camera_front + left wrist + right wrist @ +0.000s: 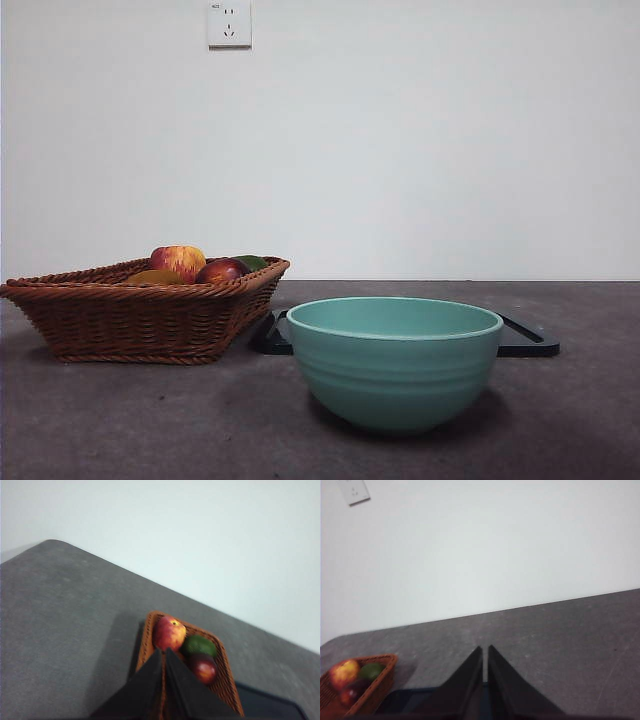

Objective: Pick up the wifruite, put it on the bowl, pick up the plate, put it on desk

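A woven brown basket (140, 315) sits toward the left side of the tabletop, holding a red-yellow streaked apple (180, 260), a dark red fruit (222, 270) and a green fruit (252, 262) behind it. A flat black tray (528, 340) lies just beside the basket, stretching toward the right. High on the pale wall (420, 140) is a white socket (229, 24).

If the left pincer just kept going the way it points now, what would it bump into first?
Probably the wall behind the wicker basket of fruit. The left pincer has its jaws together and aims over the red-yellow apple, though depth is hard to judge from this view.
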